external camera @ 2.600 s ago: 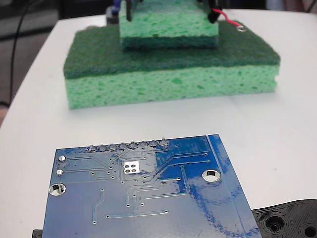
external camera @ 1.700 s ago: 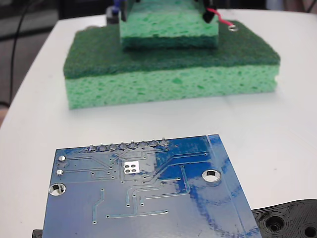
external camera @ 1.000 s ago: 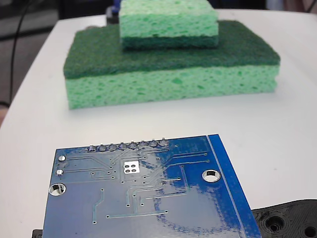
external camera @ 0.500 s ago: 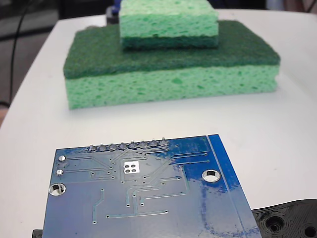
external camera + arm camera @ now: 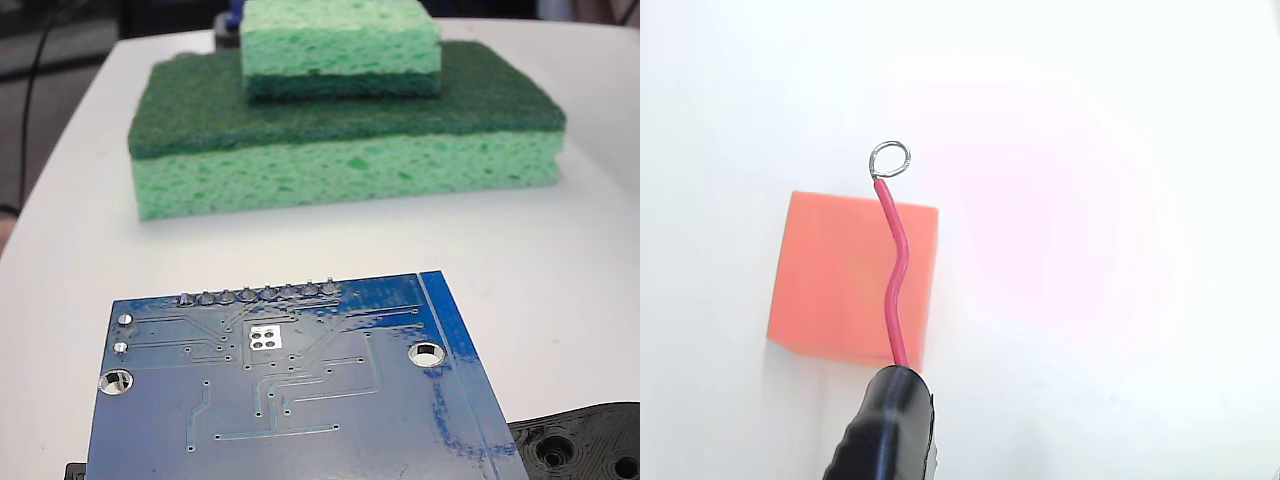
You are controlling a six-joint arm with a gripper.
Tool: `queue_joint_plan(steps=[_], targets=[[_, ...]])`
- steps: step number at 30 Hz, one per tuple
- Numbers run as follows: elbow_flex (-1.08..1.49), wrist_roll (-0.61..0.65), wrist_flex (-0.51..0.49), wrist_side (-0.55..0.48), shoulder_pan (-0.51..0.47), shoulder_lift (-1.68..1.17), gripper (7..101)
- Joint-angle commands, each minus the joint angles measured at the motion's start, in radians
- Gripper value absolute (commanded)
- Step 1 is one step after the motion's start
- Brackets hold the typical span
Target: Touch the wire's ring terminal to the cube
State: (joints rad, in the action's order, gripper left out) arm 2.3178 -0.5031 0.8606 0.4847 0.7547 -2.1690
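Observation:
In the wrist view an orange cube [image 5: 835, 285] sits on the white table. The thin red wire [image 5: 896, 280] runs up across the cube's right part from its black plug [image 5: 885, 430] at the bottom edge. Its silvery ring terminal [image 5: 890, 159] shows just past the cube's upper edge, over the white surface. Height above the cube cannot be judged, nor whether anything touches. The gripper's fingers are out of frame; the plug is held from below the picture. The fixed view shows neither cube, wire nor gripper.
In the fixed view a small green sponge [image 5: 340, 45] lies on a large green sponge [image 5: 340, 150] at the back of the white table. A blue circuit board [image 5: 290, 390] stands close to the camera, with a black plastic part [image 5: 585, 445] at the lower right.
The gripper with the red wire, seen over the small sponge 2.6 s ago, has left the fixed view. Sponges and board have not moved.

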Motion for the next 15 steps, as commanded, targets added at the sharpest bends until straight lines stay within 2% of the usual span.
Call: queue_joint_plan(steps=[1, 15], targets=[[-0.002, -0.008, -0.012, 0.000, 0.002, 0.008, 100.3], [-0.014, -0.031, -0.041, -0.015, 0.014, 0.104, 100.3]])
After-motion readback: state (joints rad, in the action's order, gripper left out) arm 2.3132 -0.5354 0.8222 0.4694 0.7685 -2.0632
